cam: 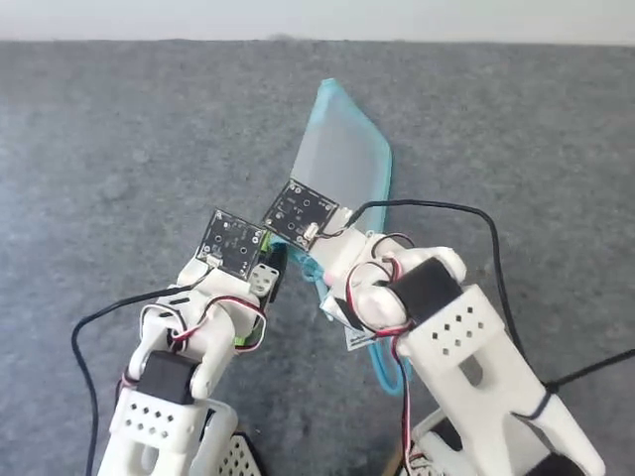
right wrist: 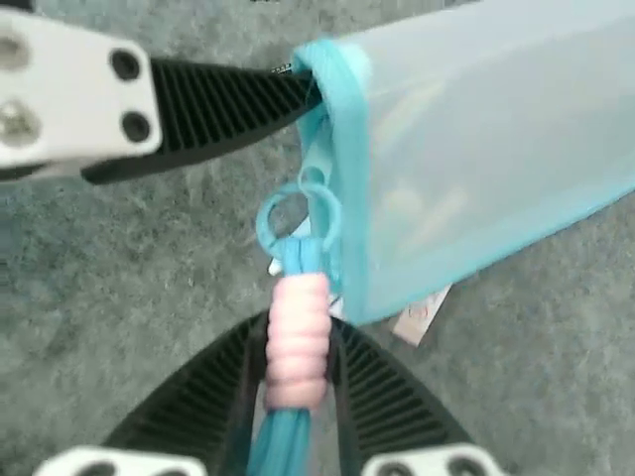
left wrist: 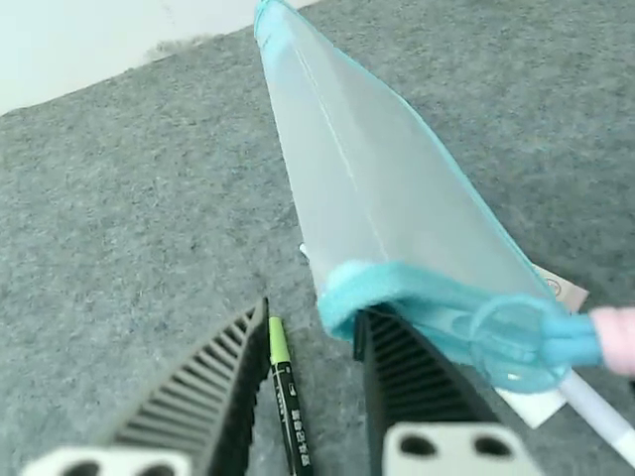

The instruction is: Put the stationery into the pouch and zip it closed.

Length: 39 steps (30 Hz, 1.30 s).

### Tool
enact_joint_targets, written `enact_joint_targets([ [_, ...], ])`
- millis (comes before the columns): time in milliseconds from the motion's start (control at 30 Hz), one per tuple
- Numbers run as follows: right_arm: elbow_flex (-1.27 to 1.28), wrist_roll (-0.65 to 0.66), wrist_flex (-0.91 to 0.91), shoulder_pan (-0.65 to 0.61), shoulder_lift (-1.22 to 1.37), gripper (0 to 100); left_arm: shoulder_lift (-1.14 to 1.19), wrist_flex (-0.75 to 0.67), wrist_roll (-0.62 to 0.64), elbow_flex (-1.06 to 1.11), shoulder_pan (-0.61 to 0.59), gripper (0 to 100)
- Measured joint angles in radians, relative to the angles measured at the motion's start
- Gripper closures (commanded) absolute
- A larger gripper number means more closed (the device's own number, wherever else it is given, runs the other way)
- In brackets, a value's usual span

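A translucent pouch (cam: pixel 342 164) with teal trim lies tilted on the grey mat between both arms; inside it, contents show only as pale blurs (right wrist: pixel 417 203). My right gripper (right wrist: pixel 296 327) is shut on the pink ribbed zipper pull (right wrist: pixel 296 342), whose teal ring (right wrist: pixel 298 213) hangs at the pouch's near corner. My left gripper (left wrist: pixel 311 317) is open, one black finger (left wrist: pixel 412 372) against that teal corner (left wrist: pixel 347 288). A green-and-black pen (left wrist: pixel 285 387) lies on the mat between the left fingers. In the high view both grippers (cam: pixel 278 260) (cam: pixel 316 268) meet at the pouch's near end.
Grey felt mat (cam: pixel 119 149) covers the table, ending at a white strip (cam: pixel 317 20) at the back. A white label (left wrist: pixel 556 290) sticks out under the pouch. A thin white rod (left wrist: pixel 595 409) lies beside it. Black cables (cam: pixel 476 213) loop over the right arm.
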Motion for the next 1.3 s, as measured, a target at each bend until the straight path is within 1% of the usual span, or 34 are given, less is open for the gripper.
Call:
enact_joint_targets([
  [233, 0.095, 0.006, -0.002, -0.003, 0.000, 99.1, 0.000, 0.000, 0.000, 0.000, -0.003, 89],
  [333, 0.160, 0.025, -0.008, 0.018, -0.032, 99.1, 0.000, 0.000, 0.000, 0.000, -0.034, 89],
  [433, 0.221, 0.031, -0.034, 0.098, -0.094, 99.1, 0.002, 0.000, 0.000, 0.000, -0.063, 89],
  [600, 0.322, 0.068, -0.058, 0.239, -0.166, 99.1, 0.002, 0.000, 0.000, 0.000, -0.077, 89],
  [733, 0.439, 0.094, -0.098, 0.299, -0.201, 99.1, 0.002, 0.000, 0.002, 0.000, -0.080, 89],
  [867, 0.509, 0.150, -0.140, 0.400, -0.212, 99.1, 0.002, 0.000, 0.002, 0.000, -0.080, 89],
  [967, 0.512, 0.206, -0.147, 0.516, -0.212, 99.1, 0.002, 0.000, 0.002, 0.000, -0.080, 89],
  [1100, 0.512, 0.295, -0.149, 0.654, -0.212, 99.1, 0.002, 0.000, 0.002, 0.000, -0.109, 89],
  [1300, 0.512, 0.400, -0.170, 0.827, -0.212, 99.1, 0.002, 0.000, 0.005, 0.000, -0.127, 89],
])
